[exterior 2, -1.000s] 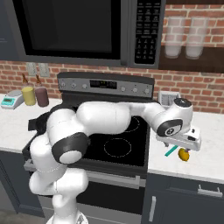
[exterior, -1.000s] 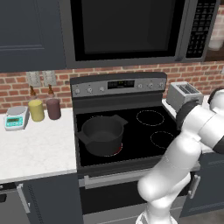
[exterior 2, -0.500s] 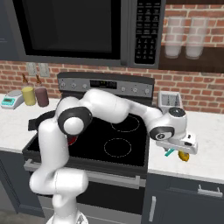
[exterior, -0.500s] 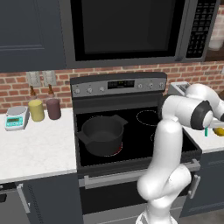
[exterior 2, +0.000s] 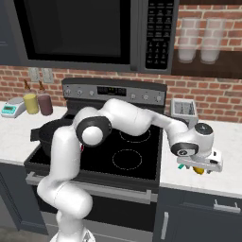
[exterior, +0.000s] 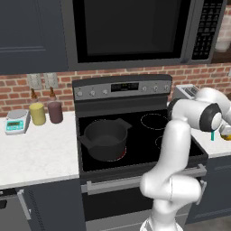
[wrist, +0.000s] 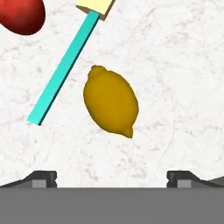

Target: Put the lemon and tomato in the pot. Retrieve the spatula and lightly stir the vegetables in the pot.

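Gripper [wrist: 111, 177] open wide, nothing held, hovering over white counter [wrist: 183, 78] right of stove [exterior 2: 127, 158]. Hand view: lemon [wrist: 111, 101] at center between the 2 fingertips, above them; spatula [wrist: 70, 61] just beside lemon at 10 o'clock, teal handle running toward 7, tan blade at 12; tomato [wrist: 21, 15] at 10 o'clock corner. Pot [exterior: 105, 138] on stove's front left burner, well apart.

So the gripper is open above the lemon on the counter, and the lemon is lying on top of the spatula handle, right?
Not quite. In the hand view the lemon lies beside the spatula, apart from its handle with bare counter between them. The rest holds: the gripper is open above the lemon.
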You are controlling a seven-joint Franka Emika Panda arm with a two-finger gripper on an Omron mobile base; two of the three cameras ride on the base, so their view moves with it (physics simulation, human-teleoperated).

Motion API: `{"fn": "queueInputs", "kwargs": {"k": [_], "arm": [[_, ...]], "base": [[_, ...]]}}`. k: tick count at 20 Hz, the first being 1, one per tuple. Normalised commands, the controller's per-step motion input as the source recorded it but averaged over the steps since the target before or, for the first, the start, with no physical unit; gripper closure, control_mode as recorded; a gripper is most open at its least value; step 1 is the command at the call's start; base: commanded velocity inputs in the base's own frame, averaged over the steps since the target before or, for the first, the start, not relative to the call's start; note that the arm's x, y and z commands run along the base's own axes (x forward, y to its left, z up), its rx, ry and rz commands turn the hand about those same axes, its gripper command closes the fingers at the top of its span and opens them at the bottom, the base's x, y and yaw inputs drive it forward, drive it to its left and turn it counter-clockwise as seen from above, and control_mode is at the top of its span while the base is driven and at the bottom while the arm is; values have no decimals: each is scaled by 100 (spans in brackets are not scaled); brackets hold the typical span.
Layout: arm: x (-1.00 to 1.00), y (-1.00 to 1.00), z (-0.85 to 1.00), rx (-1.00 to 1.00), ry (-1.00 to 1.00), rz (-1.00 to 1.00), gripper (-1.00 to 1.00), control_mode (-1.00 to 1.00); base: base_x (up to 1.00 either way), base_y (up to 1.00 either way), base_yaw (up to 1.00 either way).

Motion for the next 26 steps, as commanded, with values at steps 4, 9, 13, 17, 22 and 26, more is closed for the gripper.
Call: {"fn": "queueInputs", "kwargs": {"k": [4,9,13,17,22,26], "arm": [[28,-6,-14,0,0,10,-100,-100],[28,0,-28,0,0,12,-100,-100],[21,0,-33,0,0,11,-100,-100],[11,0,-21,0,0,10,-100,-100],[14,0,-14,0,0,7,-100,-100],[18,0,-15,0,0,6,-100,-100]], "base": [[0,0,0],[0,0,0],[0,0,0],[0,0,0],[0,0,0],[0,0,0]]}}
